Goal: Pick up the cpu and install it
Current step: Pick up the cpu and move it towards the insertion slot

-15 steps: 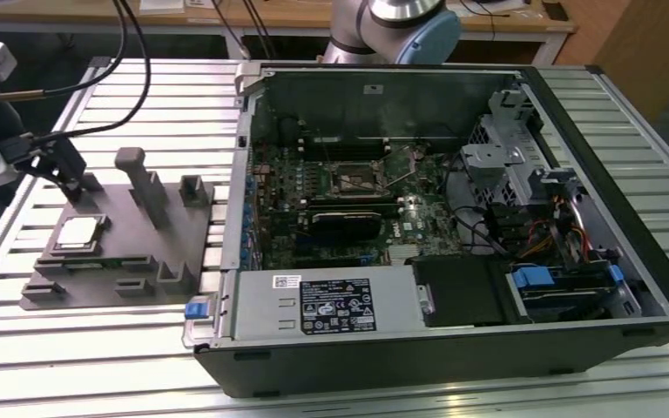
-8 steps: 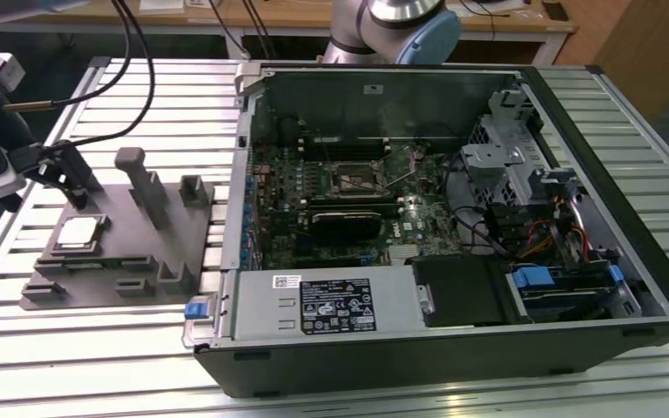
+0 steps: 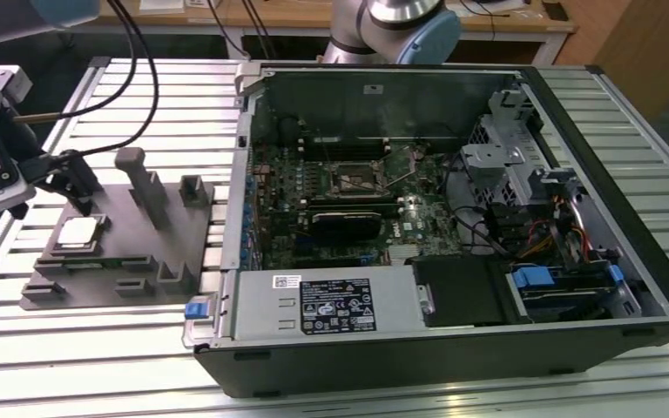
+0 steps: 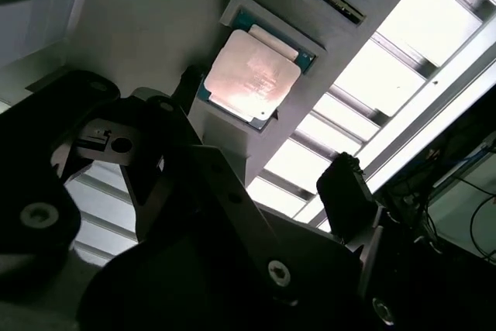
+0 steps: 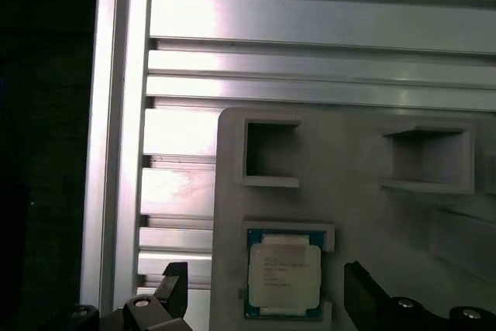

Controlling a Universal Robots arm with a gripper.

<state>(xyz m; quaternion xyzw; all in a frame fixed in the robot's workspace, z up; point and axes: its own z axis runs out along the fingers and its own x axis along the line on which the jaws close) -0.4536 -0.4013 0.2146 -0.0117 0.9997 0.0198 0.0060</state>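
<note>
The cpu [image 3: 79, 232] is a small square chip with a silvery top. It lies flat in a recess of the grey tray [image 3: 137, 261] at the exterior view's left, and it also appears in both wrist views [image 4: 252, 75] [image 5: 283, 273]. My gripper [image 3: 70, 193] hovers just above it, open, and holds nothing. In the first wrist view the gripper [image 5: 267, 286] has one black finger [image 5: 174, 284] on each side of the chip, apart from it. The second wrist view shows the gripper [image 4: 267, 133] above the chip from a slant. The black-and-metal socket [image 3: 355, 178] sits on the motherboard inside the open computer case [image 3: 451, 348].
Upright posts [image 3: 137, 178] rise from the tray close to my gripper. The case wall [image 3: 241, 174] stands between tray and motherboard. Inside are a drive cage [image 3: 509, 148], cables [image 3: 556, 231] and a power supply [image 3: 323, 305]. The slatted metal table [image 3: 79, 348] runs underneath.
</note>
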